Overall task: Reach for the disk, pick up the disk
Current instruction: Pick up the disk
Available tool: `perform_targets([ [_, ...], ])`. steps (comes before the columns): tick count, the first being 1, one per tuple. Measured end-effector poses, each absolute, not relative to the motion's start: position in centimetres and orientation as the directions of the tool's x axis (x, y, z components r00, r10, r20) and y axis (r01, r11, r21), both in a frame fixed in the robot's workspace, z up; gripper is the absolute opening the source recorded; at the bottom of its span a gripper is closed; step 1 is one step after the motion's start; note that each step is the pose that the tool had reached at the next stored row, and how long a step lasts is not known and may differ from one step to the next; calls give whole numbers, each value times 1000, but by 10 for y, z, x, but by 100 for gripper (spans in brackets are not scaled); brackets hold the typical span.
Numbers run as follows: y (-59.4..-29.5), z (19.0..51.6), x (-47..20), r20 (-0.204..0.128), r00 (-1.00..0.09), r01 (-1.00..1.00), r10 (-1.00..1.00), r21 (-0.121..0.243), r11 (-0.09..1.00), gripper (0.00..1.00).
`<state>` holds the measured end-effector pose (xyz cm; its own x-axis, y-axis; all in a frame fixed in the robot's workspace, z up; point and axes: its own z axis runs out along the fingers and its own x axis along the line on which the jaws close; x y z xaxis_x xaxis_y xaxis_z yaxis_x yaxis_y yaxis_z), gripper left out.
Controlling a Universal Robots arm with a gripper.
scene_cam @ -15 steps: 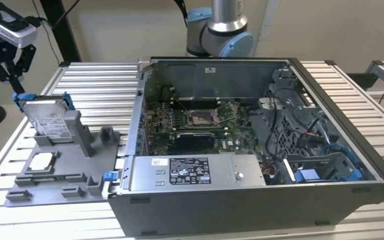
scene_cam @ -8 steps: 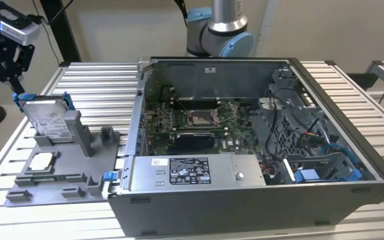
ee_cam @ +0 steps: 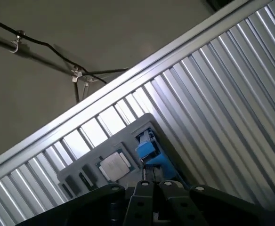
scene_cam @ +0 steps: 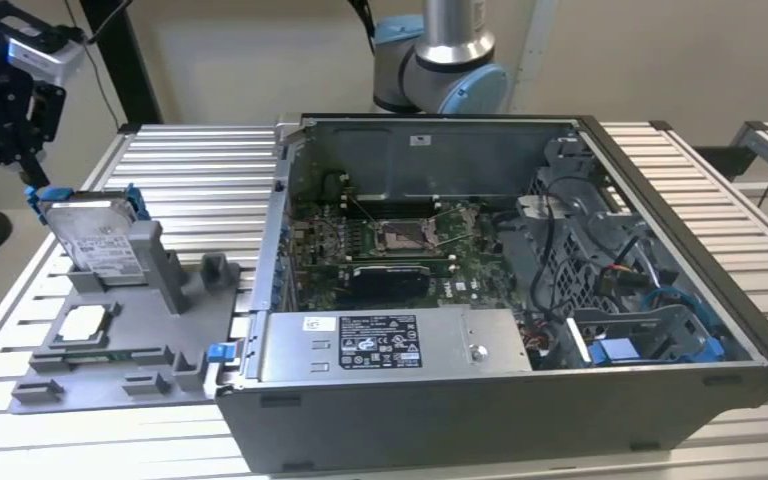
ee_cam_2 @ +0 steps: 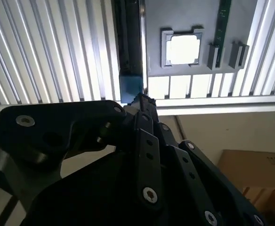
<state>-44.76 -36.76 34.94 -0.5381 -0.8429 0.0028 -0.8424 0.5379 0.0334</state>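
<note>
The disk stands on edge in a grey holder at the exterior view's left, silver with a white label and a blue frame. My gripper hangs right over its upper corner, fingertips drawn together on the blue frame. In the second wrist view the gripper touches the blue end of the disk, seen edge-on. In the first wrist view the gripper pinches the disk's blue frame. The disk still sits in the holder.
A small white-and-silver chip lies in the holder below the disk. An open computer case with a grey power-supply box takes up the middle and right of the slatted metal table. The table's edge runs close behind the holder.
</note>
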Motion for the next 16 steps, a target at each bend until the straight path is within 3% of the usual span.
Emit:
perform_targets([
  [16, -368, 349, -448, 11, -334, -942, -943, 29, 334, 0],
])
